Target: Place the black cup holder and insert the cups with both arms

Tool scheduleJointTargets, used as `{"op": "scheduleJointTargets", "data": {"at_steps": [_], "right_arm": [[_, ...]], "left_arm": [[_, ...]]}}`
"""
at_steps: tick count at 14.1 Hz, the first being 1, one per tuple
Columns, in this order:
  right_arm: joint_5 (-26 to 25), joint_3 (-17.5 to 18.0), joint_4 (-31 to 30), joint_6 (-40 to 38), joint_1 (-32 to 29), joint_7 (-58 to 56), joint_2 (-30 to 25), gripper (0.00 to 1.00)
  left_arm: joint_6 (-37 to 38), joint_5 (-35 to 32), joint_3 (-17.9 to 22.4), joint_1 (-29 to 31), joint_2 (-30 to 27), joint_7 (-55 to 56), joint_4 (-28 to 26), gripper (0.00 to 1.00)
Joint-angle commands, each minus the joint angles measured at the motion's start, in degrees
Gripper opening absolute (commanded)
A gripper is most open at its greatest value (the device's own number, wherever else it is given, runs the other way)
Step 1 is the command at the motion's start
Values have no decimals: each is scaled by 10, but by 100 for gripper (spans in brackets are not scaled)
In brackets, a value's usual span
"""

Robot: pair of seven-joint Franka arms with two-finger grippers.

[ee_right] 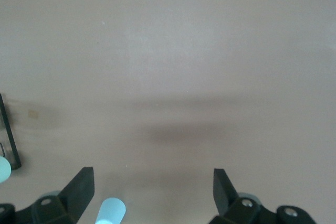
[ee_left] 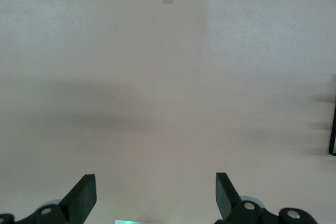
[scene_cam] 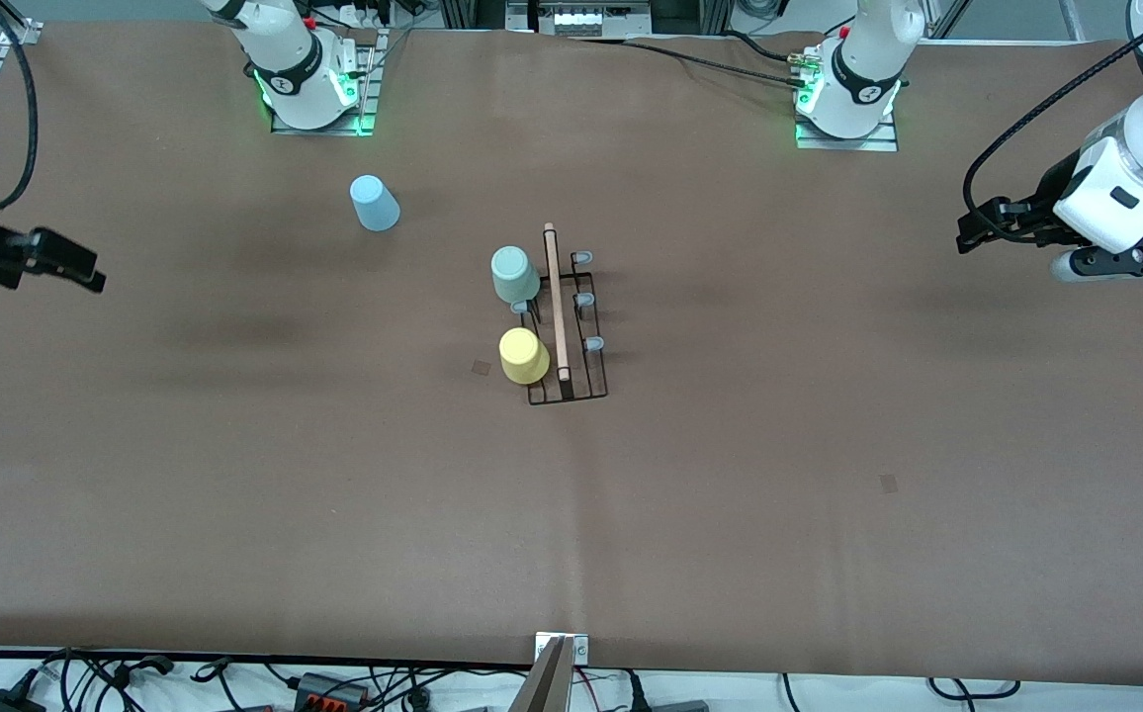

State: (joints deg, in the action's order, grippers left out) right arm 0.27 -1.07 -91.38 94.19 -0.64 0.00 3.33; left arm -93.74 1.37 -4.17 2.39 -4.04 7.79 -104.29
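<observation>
The black cup holder (scene_cam: 595, 381) stands mid-table, its pale wooden rod (scene_cam: 556, 297) running along its length. A mint green cup (scene_cam: 513, 274) and a yellow cup (scene_cam: 523, 356) sit upside down on it, on the side toward the right arm's end. Three grey-capped pegs (scene_cam: 584, 299) on its side toward the left arm's end are bare. My left gripper (scene_cam: 972, 235) hangs open over the left arm's end of the table, and nothing lies between its fingers (ee_left: 84, 195). My right gripper (scene_cam: 87, 275) hangs open and empty over the right arm's end of the table.
A light blue cup (scene_cam: 374, 203) (ee_right: 107, 211) stands upside down on the brown table, between the holder and the right arm's base. The holder's corner (ee_right: 9, 140) shows in the right wrist view. Small dark patches (scene_cam: 481, 367) (scene_cam: 889, 483) mark the cloth.
</observation>
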Motion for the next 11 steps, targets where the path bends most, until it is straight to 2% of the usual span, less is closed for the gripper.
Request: {"op": "scheduleJointTargets", "data": {"at_steps": [1,11], "right_arm": [[-9,9,-69,21,-2,-14,-52,100],[-4,8,-64,16,-2,-18,-53,100]], "left_arm": [[11,16,-4,7,-2,-12,8,100],[8,16,-4,7,-1,-12,8,100]]}}
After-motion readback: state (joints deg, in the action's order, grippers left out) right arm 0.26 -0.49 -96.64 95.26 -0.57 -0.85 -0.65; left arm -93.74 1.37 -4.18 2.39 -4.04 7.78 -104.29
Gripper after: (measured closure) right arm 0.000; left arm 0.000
